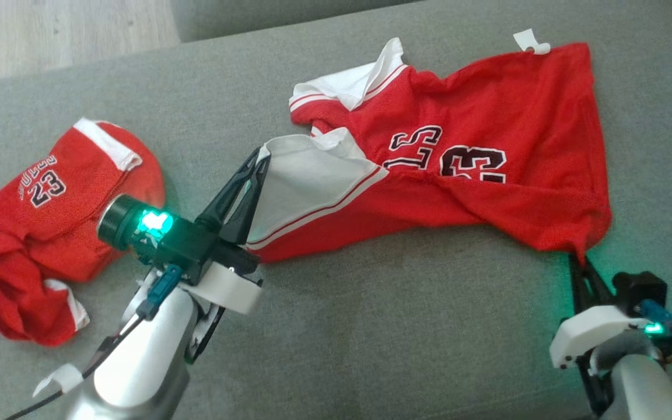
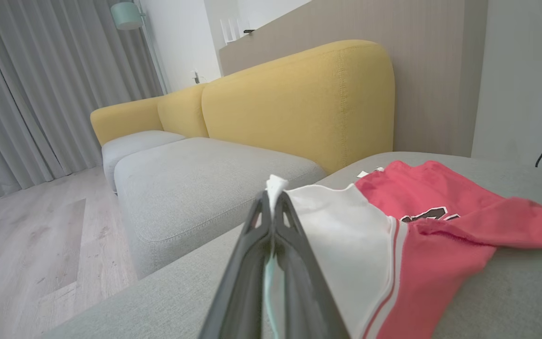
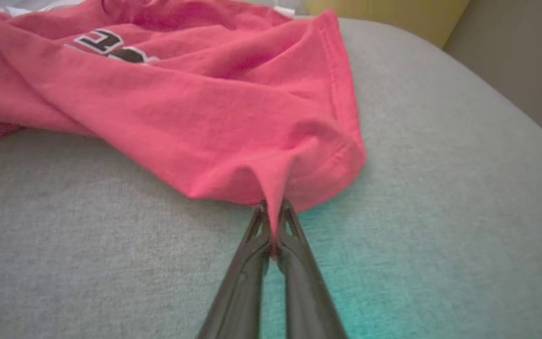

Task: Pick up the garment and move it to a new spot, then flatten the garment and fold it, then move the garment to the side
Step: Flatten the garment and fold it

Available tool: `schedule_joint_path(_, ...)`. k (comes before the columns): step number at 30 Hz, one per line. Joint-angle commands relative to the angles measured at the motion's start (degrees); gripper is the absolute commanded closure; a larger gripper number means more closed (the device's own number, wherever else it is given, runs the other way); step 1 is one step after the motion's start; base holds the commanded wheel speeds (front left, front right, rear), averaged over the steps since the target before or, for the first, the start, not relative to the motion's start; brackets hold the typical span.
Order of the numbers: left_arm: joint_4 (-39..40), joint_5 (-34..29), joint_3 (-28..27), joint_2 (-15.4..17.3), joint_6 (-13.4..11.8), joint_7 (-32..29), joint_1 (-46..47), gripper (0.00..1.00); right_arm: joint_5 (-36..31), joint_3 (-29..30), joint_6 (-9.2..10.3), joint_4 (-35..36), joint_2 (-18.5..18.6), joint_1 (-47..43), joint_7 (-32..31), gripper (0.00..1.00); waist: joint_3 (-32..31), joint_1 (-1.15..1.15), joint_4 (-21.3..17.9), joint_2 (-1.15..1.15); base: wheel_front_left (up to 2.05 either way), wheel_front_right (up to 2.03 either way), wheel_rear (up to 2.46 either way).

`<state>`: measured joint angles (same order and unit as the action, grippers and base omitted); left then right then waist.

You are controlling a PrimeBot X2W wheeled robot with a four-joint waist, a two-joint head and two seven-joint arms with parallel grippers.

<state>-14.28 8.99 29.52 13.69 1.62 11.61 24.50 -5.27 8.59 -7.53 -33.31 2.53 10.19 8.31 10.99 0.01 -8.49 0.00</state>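
Grey upholstery carries everything I'm working on: a broad grey cushion with a yellow sofa back rising beyond its far edge, pale grey curtains and a light wooden floor off to one side.

On my feed the garment is a red mesh jersey with white sleeves edged in red stripes and a black "23" outlined in white. It lies rumpled, spread from the cushion's middle toward its right edge, with a small white tag at its far corner.

My left gripper has its jaws pressed together on the edge of the nearer white sleeve. My right gripper has its jaws pinching the red hem corner nearest me, the cloth drawn into a small peak there.

Near the cushion's left edge sits a second red jersey, crumpled, well apart from the first.
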Motion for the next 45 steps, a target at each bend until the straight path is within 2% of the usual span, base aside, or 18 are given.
schedule_joint_path(1,1.5,0.5,-2.2,1.7,-0.5,0.3,2.6,1.00,-1.3,-0.1,0.04,2.8,0.3,0.3,1.1,1.00,-0.9,-0.01,-0.1,0.00,0.00,0.00,0.00)
schedule_joint_path(4,1.5,0.7,-2.4,1.9,-0.6,0.5,2.5,1.00,-1.9,0.8,0.04,4.3,0.3,0.2,1.2,1.00,-1.6,-0.01,-0.3,0.00,0.00,0.00,0.00)
schedule_joint_path(11,3.0,2.1,-4.1,3.1,-0.8,0.9,3.6,1.00,-7.6,1.0,0.04,14.2,0.6,1.8,-1.5,1.00,-4.7,-0.01,-0.6,0.00,0.00,0.00,0.00)
schedule_joint_path(14,4.3,2.9,-5.4,3.9,-0.8,0.6,5.3,1.00,-7.6,0.2,0.04,18.2,2.3,4.0,-3.3,1.00,-5.3,-0.01,-0.5,0.00,0.00,0.00,0.00)
schedule_joint_path(19,5.9,3.6,-6.4,5.0,-0.1,-0.7,8.6,1.00,-5.9,-3.2,0.04,21.9,7.9,8.5,-6.9,1.00,-6.5,-0.01,-0.4,0.00,0.00,0.00,0.00)
schedule_joint_path(27,6.5,4.4,-9.5,6.5,-0.3,-0.6,15.4,1.00,1.0,-9.5,0.04,24.6,17.9,19.4,-11.2,1.00,-8.6,-0.01,-1.2,0.00,0.00,0.00,0.00)
schedule_joint_path(33,8.9,4.7,-11.9,6.8,-2.8,-0.9,17.7,1.00,6.7,-12.3,0.04,25.0,22.5,25.5,-12.3,1.00,-10.8,-0.01,-1.7,0.00,0.00,0.00,0.00)
schedule_joint_path(38,13.3,4.3,-10.1,8.3,-2.2,-4.5,15.2,1.00,13.5,-14.0,0.04,29.2,24.6,24.9,-16.7,1.00,-12.4,-0.01,-1.7,0.00,0.00,0.00,0.00)
schedule_joint_path(45,24.3,6.6,-12.0,12.8,-2.5,-11.9,9.8,1.00,18.6,-13.9,0.04,40.0,28.5,18.9,-24.5,1.00,-12.2,-0.01,-1.3,0.00,0.00,0.00,0.00)
